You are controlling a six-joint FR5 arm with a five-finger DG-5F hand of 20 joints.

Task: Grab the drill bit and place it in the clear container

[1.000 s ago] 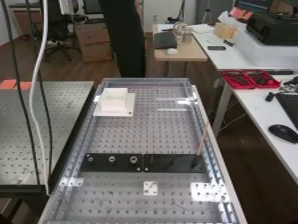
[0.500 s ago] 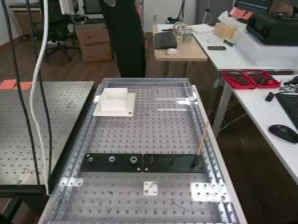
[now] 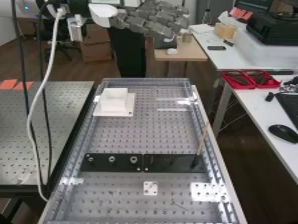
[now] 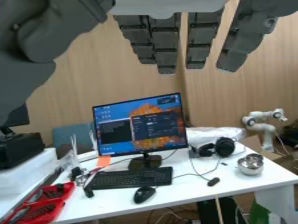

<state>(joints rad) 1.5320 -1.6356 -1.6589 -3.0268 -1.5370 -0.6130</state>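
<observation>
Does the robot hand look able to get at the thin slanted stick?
Probably yes: the robot hand is raised near the bench's far end, fingers open, and nothing visible covers or blocks the stick.

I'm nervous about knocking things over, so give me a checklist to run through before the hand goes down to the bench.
- Hand empty: ok, fingers straight, nothing in them.
- Hand away from the bench things: ok, it hangs apart from the white block and black plates.
- White block steady: ok, it sits flat on its base.
- Nothing tall by the plates: not ok, a thin stick rises at a slant there; likely a snag.
- Drill bit picked out: cannot tell.
- Clear container identified: cannot tell.
</observation>
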